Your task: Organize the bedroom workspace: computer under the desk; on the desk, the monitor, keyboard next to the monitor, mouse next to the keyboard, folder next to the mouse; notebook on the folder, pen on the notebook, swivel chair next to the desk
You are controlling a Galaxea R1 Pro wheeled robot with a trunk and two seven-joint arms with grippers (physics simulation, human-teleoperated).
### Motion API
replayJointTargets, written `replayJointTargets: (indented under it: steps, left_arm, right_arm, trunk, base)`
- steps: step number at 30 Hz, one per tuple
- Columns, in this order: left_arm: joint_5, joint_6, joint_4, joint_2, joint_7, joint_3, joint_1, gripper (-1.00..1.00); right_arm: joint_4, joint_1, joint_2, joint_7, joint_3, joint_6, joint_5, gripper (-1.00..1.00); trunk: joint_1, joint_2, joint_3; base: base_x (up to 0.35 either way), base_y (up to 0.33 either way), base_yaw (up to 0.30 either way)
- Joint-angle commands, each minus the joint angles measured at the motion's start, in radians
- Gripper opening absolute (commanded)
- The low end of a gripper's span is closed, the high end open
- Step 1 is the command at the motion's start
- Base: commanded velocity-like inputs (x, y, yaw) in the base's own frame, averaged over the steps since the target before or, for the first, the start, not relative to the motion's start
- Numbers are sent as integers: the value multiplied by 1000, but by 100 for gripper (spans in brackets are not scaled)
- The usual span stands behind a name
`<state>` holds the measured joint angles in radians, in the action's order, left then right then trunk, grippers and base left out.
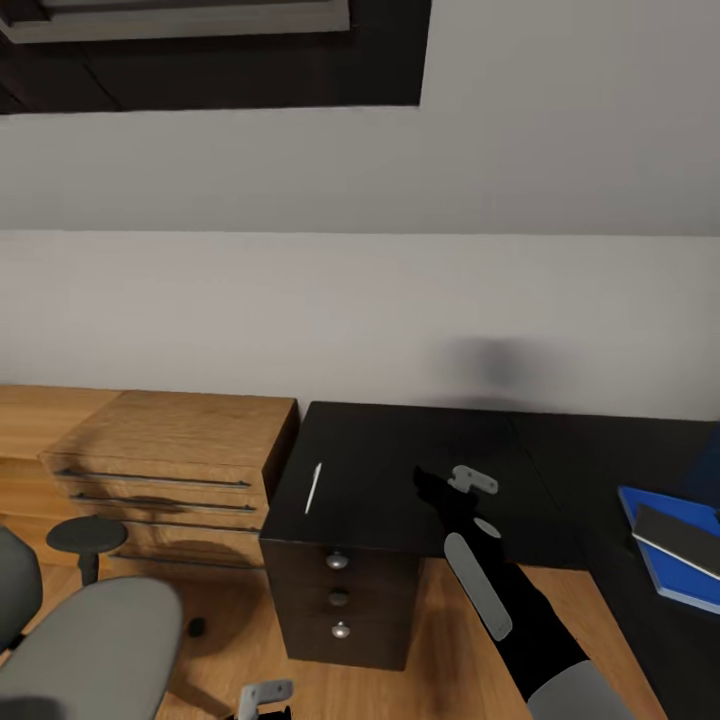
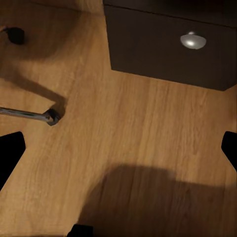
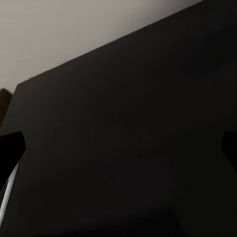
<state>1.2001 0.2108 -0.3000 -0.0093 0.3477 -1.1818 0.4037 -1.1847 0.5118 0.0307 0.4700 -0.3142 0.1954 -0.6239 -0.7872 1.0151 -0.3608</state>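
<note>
The slim white pen [image 1: 313,488] lies on the matte black desk [image 1: 400,450] near its left edge. My right gripper [image 1: 462,482] hovers open over the desk top, to the right of the pen and apart from it. In the right wrist view the gripper [image 3: 118,153] faces the bare desk top [image 3: 128,128], with the pen [image 3: 7,193] a white sliver at the frame's edge. The blue folder [image 1: 672,580] lies at the desk's right with the dark grey notebook [image 1: 682,538] on top. The grey swivel chair [image 1: 90,645] stands at lower left. My left gripper [image 1: 262,696] hangs open low beside it, over the floor [image 2: 123,148].
A black drawer pedestal [image 1: 340,600] with silver knobs [image 2: 192,40] stands under the desk's left end. An oak drawer unit [image 1: 170,470] with bar handles sits left of it against the grey wall. A chrome chair leg [image 2: 27,114] and a castor [image 2: 15,34] rest on the oak floor.
</note>
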Motion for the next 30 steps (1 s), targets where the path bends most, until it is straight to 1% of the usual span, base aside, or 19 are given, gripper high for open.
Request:
replayJointTargets:
  steps: [1,8,12,14,15,17,19,20,22,23,26,30]
  left_arm:
    - [9,5,-1,0,5,-9,1,100]
    - [9,4,-1,0,5,-9,1,100]
    - [9,4,-1,0,5,-9,1,100]
    - [9,4,-1,0,5,-9,1,100]
    - [9,4,-1,0,5,-9,1,100]
    - [8,4,-1,0,5,-9,1,100]
    - [9,4,-1,0,5,-9,1,100]
    - [8,4,-1,-1,5,-10,1,100]
    - [8,4,-1,-1,5,-10,1,100]
    - [8,4,-1,-2,5,-10,1,100]
    - [8,4,-1,-3,5,-10,1,100]
    - [8,4,-1,-3,5,-10,1,100]
  right_arm:
    - [-2,1,0,7,-2,3,-4,100]
    - [2,1,0,7,-20,2,2,100]
    - [38,1,2,7,-28,-14,8,100]
    - [45,1,5,7,-35,-22,20,100]
    - [50,1,9,7,-47,-26,41,100]
    - [59,1,15,7,-57,-28,50,100]
    - [79,1,32,7,-74,-32,70,100]
    - [116,1,62,7,-87,-47,144,100]
    - [129,1,74,7,-90,-50,179,100]
    - [151,1,88,7,-91,-52,206,100]
    - [169,1,93,7,-92,-53,216,100]
    - [176,1,93,7,-92,-54,218,100]
  trunk:
    - [0,1,-2]
    - [0,1,-5]
    - [0,1,-8]
    - [0,1,-9]
    - [0,1,-10]
    - [0,1,-11]
    - [0,1,-12]
    - [0,1,-13]
    - [0,1,-14]
    - [0,1,-15]
    - [0,1,-17]
    - [0,1,-19]
  base:
    - [0,0,277]
    - [0,0,277]
    - [0,0,276]
    - [0,0,276]
    - [0,0,275]
    - [0,0,275]
    - [0,0,275]
    - [0,0,274]
    - [0,0,273]
    - [0,0,272]
    - [0,0,272]
    - [0,0,271]
